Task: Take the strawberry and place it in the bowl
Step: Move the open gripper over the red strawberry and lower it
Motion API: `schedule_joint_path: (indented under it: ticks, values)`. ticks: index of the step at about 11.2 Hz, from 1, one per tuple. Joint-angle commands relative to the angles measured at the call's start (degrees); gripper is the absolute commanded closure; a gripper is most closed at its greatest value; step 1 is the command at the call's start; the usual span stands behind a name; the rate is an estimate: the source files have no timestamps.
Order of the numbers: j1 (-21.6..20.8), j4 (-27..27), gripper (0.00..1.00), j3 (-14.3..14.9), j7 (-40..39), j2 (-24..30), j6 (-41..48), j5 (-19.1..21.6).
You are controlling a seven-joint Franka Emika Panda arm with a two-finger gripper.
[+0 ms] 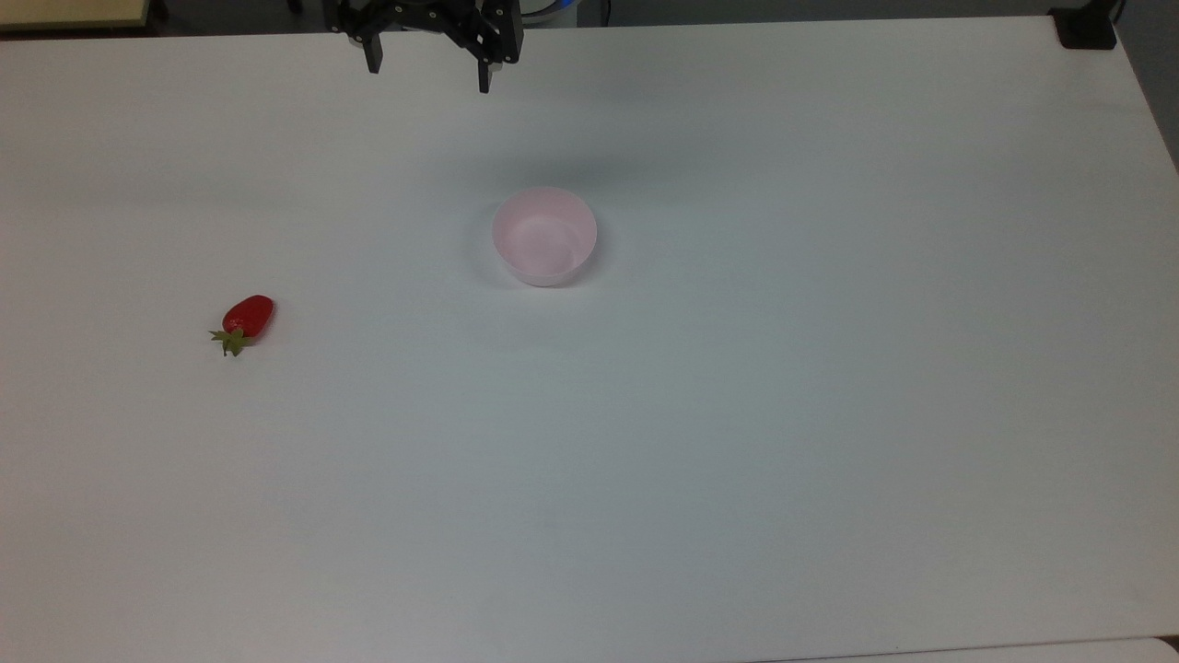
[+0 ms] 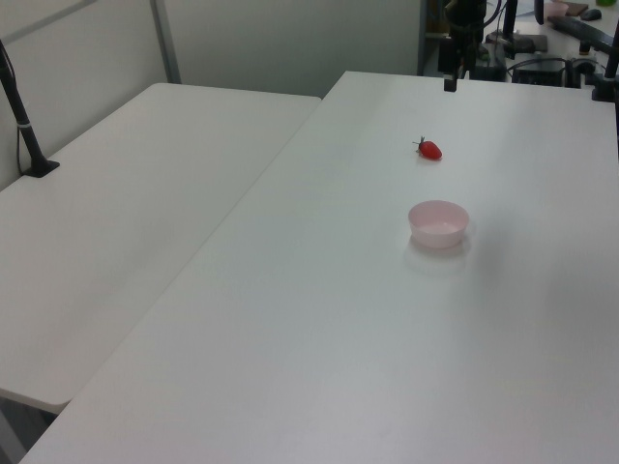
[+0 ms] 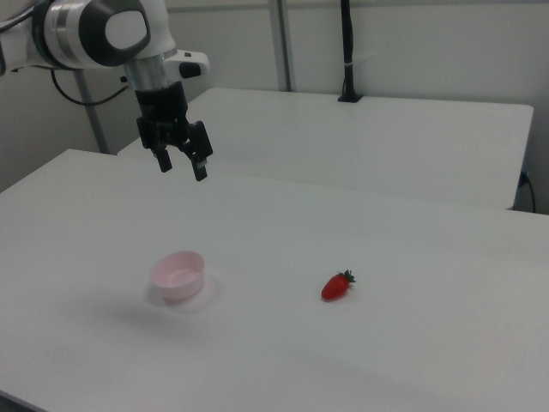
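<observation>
Gripper hangs high with jaws spread and empty, well apart from the strawberry lying on the tabletop — that glossy, rounded fruit may squirt sideways if pinched off-centre, missing the bowl.

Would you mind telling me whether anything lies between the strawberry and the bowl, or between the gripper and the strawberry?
Nothing visible does. Only bare white table lies between the strawberry and the empty bowl. The open gripper hangs above the table, with clear space down to the strawberry.

Red strawberry lies on its side, well apart from upright pink bowl.
</observation>
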State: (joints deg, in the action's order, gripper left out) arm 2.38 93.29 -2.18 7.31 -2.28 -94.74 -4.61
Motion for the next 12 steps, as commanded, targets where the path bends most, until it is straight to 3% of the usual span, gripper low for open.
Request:
schedule_joint_path:
  ticks: [1, 4, 7, 9, 12]
  values:
    - [1.3, 0.5, 0.00, 1.3, -0.8, -0.5, -0.2, 1.1]
    - [7.0, 0.6, 0.00, 1.3, -0.7, -2.2, -4.3, 1.3]
    - [12.5, 0.6, 0.00, 1.4, -0.2, -7.5, -11.4, 2.3]
    - [15.6, 0.6, 0.06, 1.5, 0.1, -11.6, -17.0, 2.3]
    - [17.0, 0.7, 0.08, 1.5, -0.6, -17.2, -22.8, 1.4]
